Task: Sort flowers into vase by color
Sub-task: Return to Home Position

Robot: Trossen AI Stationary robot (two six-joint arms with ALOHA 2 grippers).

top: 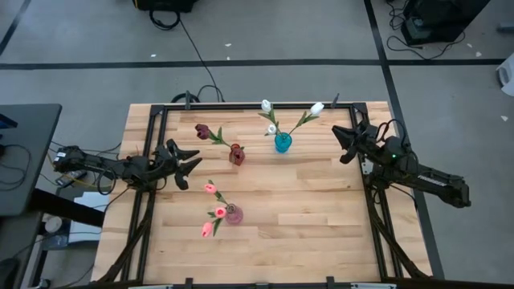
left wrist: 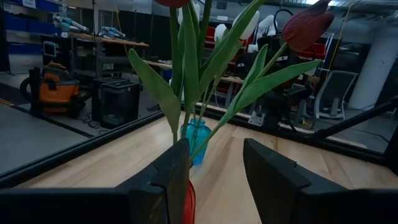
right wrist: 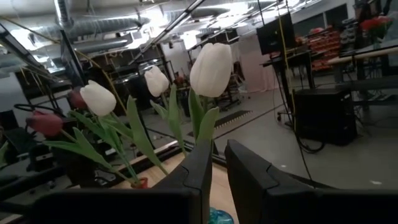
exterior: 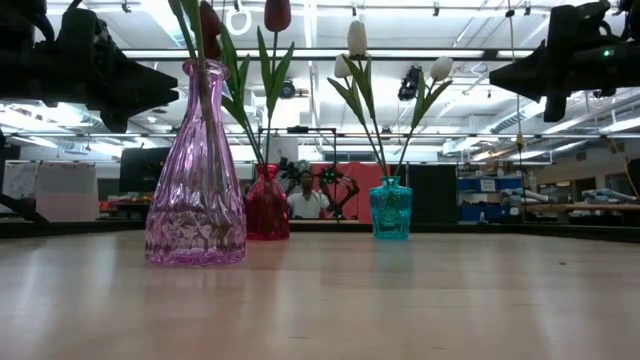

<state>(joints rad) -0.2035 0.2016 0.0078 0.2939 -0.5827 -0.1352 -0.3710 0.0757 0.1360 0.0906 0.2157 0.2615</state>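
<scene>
Three vases stand upright on the wooden table. A red vase holds dark maroon tulips. A teal vase holds white tulips. A pink vase holds pink tulips. My left gripper is open and empty above the table, left of the red vase and facing it; the maroon tulips rise just beyond its fingers. My right gripper is nearly closed and empty, right of the teal vase; the white tulips show beyond its fingers.
A black frame runs along the table's left, far and right edges. Bare wood lies at the near middle and right. In the low view the pink vase stands nearest, with the red vase and teal vase behind it.
</scene>
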